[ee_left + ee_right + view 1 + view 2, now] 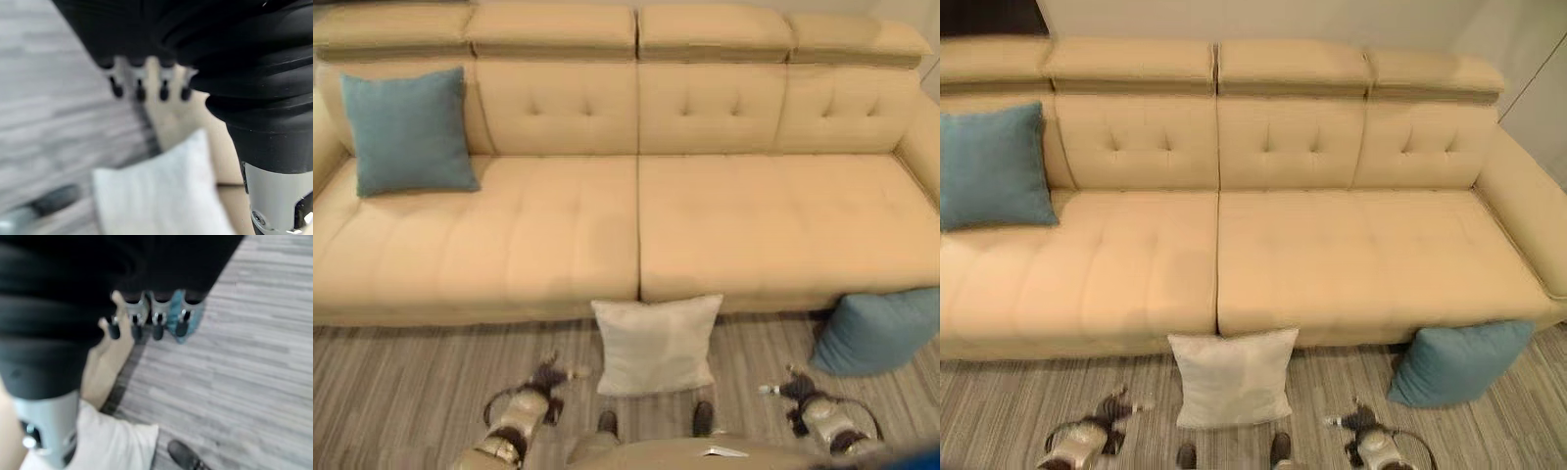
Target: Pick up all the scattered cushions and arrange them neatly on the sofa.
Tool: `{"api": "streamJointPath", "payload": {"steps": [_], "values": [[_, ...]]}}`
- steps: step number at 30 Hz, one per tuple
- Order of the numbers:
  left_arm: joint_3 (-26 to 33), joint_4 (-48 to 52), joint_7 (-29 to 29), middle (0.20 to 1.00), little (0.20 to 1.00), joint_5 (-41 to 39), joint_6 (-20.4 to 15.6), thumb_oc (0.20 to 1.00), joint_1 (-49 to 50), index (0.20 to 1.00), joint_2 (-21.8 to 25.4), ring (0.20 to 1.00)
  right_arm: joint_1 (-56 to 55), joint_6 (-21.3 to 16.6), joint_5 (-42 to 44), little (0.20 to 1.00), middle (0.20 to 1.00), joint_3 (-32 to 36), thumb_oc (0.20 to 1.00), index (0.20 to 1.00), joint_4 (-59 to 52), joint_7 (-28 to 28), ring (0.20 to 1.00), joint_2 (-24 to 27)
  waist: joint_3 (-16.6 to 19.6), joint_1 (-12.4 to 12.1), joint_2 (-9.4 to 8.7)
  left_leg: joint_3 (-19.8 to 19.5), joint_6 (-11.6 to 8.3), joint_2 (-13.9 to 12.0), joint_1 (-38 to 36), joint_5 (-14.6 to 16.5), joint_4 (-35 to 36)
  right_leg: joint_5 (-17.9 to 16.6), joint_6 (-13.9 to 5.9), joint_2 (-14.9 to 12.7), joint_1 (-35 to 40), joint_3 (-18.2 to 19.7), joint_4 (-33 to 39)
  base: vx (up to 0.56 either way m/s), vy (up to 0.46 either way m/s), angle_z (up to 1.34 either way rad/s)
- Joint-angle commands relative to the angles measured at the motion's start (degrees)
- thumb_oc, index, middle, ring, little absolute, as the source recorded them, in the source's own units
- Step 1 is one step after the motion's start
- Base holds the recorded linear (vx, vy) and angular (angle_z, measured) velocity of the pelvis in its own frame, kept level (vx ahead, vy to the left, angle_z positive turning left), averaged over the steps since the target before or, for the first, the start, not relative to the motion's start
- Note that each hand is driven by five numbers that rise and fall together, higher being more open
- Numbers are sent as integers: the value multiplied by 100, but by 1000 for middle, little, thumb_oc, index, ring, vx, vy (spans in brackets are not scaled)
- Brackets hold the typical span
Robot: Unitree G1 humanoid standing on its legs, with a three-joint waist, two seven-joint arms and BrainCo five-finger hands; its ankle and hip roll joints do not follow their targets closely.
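**On the floor by the sofa: two cushions down, one up**

Against the front of the beige sofa (pixel 636 215), leaning upright on the striped grey floor (pixel 401 382): white cushion (pixel 657 343), right at the seam between the two seat halves. Further toward the right end, also on the floor and propped against the sofa front: blue cushion (pixel 876 331), tilted. Up on the seat at the far left, resting against the backrest: another blue cushion (pixel 409 130).

Low over the floor, just left of the white cushion: left hand (pixel 551 377), holding nothing, touching nothing. Fingers (pixel 139 90) hanging straight in a row, slightly apart, dark tips pointing toward the sofa base, white cushion visible past them in the left wrist view. Low between the white cushion and the floor-level blue one: right hand (pixel 791 390), likewise empty. Fingers (pixel 157 327) straight and loosely spread, blue cushion showing beyond the tips in the right wrist view, a corner of the white cushion nearby. Both hands apart from every cushion.
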State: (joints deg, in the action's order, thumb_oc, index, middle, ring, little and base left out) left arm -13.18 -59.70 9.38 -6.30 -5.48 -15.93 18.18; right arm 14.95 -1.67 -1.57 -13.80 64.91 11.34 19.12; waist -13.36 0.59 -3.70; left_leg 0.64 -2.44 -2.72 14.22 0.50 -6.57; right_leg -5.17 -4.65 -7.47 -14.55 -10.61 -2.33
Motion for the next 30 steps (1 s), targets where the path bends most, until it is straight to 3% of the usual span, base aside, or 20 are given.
{"api": "streamJointPath", "payload": {"steps": [1, 4, 5, 11, 19, 30], "values": [[-15, 49, 537, 1000, 1000, -611, -364, 1000, -246, 1000, 88, 1000, 204, -188, 432, 1000, 1000, -152, 1000, 1000, -463, 420, 1000, 181, -99, 69, -10, -65, -78, 220, 707, -29, -127, 502, -101, -64, -715, 83, -890, -348, -20, 24], [-119, 257, 920, 1000, 1000, -994, -506, 1000, -858, 1000, 203, 1000, 975, -328, 818, 1000, 1000, -273, 1000, 1000, -920, 835, 1000, 293, -280, 69, 20, -128, -162, 166, 1982, -53, -846, 638, -23, -204, -1898, 17, -1608, -194, -43, 35], [-117, 256, 1002, 1000, 1000, -1072, -534, 1000, -976, 1000, 212, 1000, 1122, -359, 890, 1000, 1000, -306, 1000, 1000, -984, 905, 1000, 292, -293, 59, 28, -157, -207, 118, 2115, 121, -959, 830, -49, -187, -2070, 65, -1782, -33, -71, 10], [-224, 200, 1255, 1000, 1000, -1302, -581, 1000, -1875, 1000, 396, 1000, 2093, -560, 1219, 1000, 1000, -249, 1000, 1000, -1284, 1381, 1000, 452, -370, 148, 30, -241, -249, 64, 3862, 159, -1634, 970, -31, -320, -3808, 199, -2628, -26, -48, 13], [-413, 215, 1137, 1000, 1000, -1779, -668, 1000, -3047, 1000, 876, 1000, 3067, -668, 1550, 1000, 1000, -252, 1000, 1000, -1317, 1629, 1000, 688, -394, 296, 99, -289, -121, 129, 5132, 205, -1849, 1001, -116, -393, -5094, 431, -2971, 5, 3, 3], [-812, 228, 942, 1000, 1000, -2190, -713, 1000, -4242, 1000, 1230, 1000, 3919, -893, 2213, 1000, 1000, -443, 1000, 1000, -1191, 1462, 1000, 959, -340, 395, 149, -249, 75, 341, 6299, 397, -2509, 1042, -246, -369, -6348, 732, -3566, 37, 40, 4]]}}
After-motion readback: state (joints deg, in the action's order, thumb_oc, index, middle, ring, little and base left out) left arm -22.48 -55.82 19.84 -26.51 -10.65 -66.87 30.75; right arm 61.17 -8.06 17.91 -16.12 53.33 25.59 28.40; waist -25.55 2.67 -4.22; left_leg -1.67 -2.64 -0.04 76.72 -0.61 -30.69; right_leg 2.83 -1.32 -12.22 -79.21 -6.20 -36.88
